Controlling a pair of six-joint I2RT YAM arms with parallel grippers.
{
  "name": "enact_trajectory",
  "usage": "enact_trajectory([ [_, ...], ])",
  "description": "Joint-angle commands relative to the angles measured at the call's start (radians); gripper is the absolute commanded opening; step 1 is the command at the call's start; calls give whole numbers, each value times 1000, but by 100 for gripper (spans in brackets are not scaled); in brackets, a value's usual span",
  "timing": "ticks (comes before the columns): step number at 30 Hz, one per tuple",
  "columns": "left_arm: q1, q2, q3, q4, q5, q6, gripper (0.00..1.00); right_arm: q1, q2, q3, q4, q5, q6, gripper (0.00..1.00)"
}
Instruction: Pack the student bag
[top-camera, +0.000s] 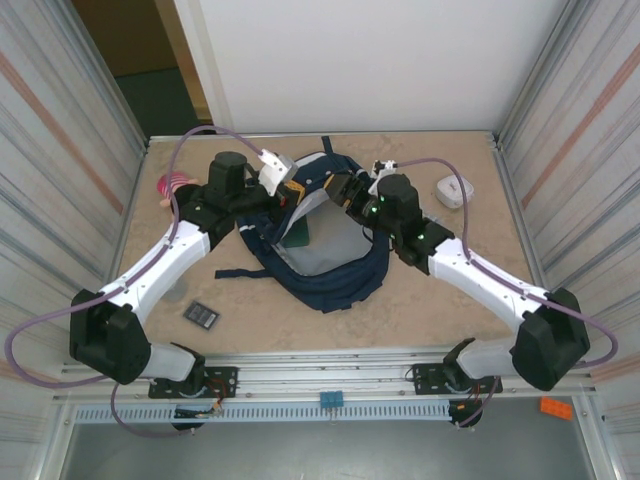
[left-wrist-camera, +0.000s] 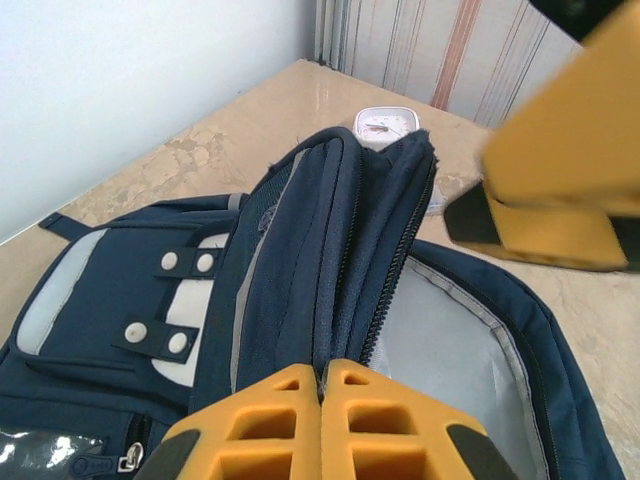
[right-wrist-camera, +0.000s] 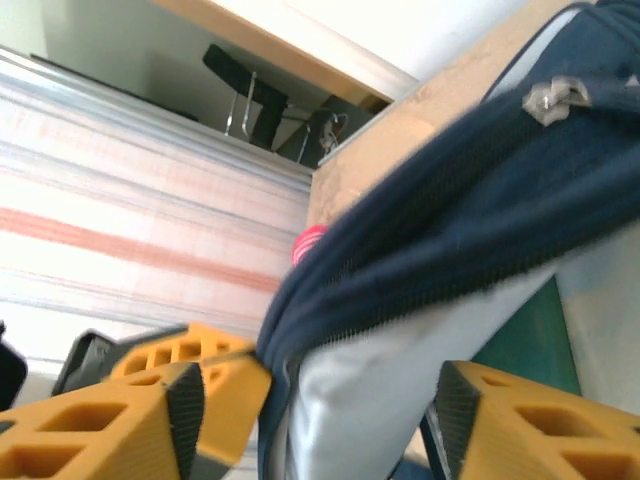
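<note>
Left gripper (left-wrist-camera: 320, 375) pressed together, pinching zip rim of large navy-blue fabric student bag (left-wrist-camera: 300, 260) | right gripper (right-wrist-camera: 330, 420) spread, astride bag rim | top view: dark flat rectangular device (top-camera: 201, 315) near left

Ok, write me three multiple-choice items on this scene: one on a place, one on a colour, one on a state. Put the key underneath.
1. Where does the small black device lie?
A) inside the student bag
B) on the table, on its near side by the left arm
C) at the table's far right corner

2. What colour is the bag's lining?
A) red
B) yellow
C) pale grey

3. How do the jaws of the left gripper stand?
A) shut on the bag's zipper edge
B) wide open over bare table
C) shut on the black device

Key:
1 B: the top view shows it flat on the tabletop beside the left arm.
2 C: grey fabric shows in the bag's open mouth.
3 A: the left wrist view shows the jaws meeting on the navy edge.
</note>
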Motion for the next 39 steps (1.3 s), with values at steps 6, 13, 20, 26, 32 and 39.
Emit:
enact_trajectory([
  [6,15,-7,-18,18,33,2,24,-17,150,87,63,-65,66,41],
  [13,8,15,6,-38,-14,6,72,-19,174,104,78,-59,66,35],
  [20,-34,77,54,-77,-102,15,81,-17,174,107,82,-57,66,35],
  [26,-34,114,62,-63,-132,-18,46,-18,152,119,38,-57,34,37],
  [32,-16,44,14,-6,-102,-54,5,-49,54,139,-200,-52,-130,54],
  [39,41,8,28,-8,39,-84,3,-214,-74,139,-571,-121,-393,71],
])
